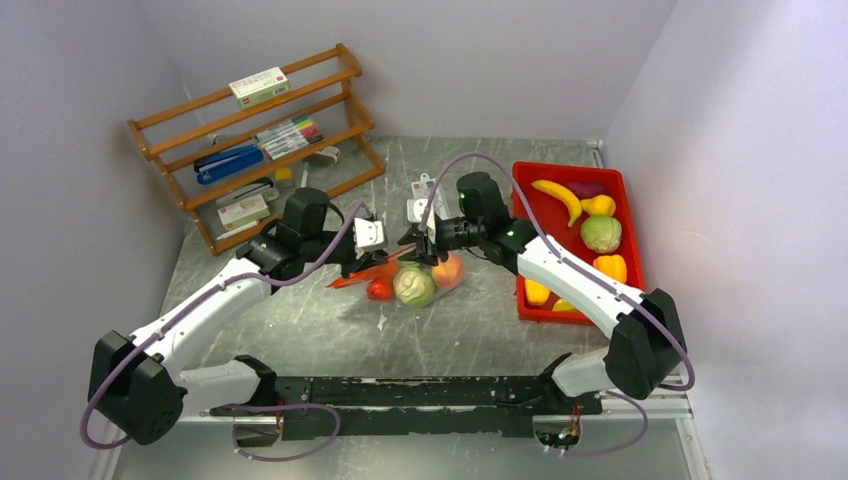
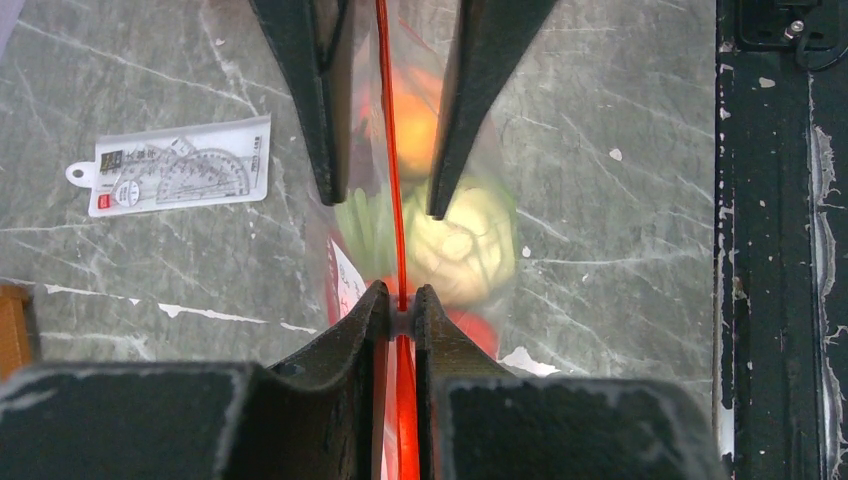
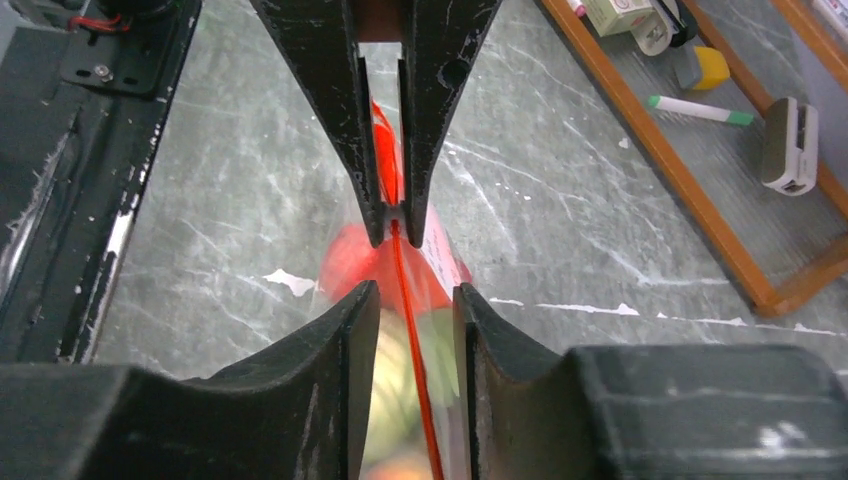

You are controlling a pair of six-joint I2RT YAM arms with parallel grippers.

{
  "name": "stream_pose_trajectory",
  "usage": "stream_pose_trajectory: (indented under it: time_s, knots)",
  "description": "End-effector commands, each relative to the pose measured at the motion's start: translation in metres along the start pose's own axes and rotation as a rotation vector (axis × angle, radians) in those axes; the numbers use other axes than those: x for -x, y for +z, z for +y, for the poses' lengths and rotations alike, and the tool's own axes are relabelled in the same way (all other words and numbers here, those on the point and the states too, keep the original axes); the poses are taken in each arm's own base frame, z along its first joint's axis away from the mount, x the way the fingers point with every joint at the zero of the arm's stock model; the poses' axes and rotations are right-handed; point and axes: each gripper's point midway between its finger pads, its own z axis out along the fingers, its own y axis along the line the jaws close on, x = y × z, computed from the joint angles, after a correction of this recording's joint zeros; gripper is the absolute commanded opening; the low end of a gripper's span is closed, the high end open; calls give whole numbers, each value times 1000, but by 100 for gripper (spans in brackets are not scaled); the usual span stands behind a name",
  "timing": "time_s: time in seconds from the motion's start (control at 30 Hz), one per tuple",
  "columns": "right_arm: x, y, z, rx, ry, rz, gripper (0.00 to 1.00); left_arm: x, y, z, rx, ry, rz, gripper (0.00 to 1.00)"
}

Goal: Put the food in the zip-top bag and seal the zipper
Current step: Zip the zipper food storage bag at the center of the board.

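Note:
The zip-top bag [image 1: 420,283] lies at mid-table, its top lifted between both grippers. It holds a green ball [image 1: 414,287], a peach ball [image 1: 448,270], a red piece [image 1: 379,290] and a green piece with finger-like ends. My left gripper [image 2: 400,300] is shut on the zipper [image 2: 394,190]; in the top view it [image 1: 378,258] is near the middle of the bag's top. My right gripper [image 3: 413,295] is open, its fingers [image 3: 350,330] on either side of the zipper [image 3: 405,300] without pinching it, close to the left gripper's tips.
A red tray [image 1: 528,300] at the right holds a banana [image 1: 560,197], a green ball [image 1: 600,233], a yellow pepper [image 1: 611,266] and other toys. A wooden rack [image 1: 250,140] stands at the back left. A flat white protractor packet [image 2: 170,175] lies behind the bag.

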Motion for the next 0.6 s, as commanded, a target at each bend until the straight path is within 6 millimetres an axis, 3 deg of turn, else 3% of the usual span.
stream_pose_trajectory:
  time_s: [0.0,0.1,0.13,0.57]
  knots:
    - [4,1,-8,-11,-21,16,28,12,-6,-1,-6,34,-38,7]
    - [4,0,-11,-18,-25,29,3,13,-7,-1,1,34,-39,7]
    - [4,-1,-12,-25,-30,31,0,13,-8,-1,3,35,-40,7]
    - [17,-32,-30,-120,-61,2,0,20,-14,2,29,40,-43,7]
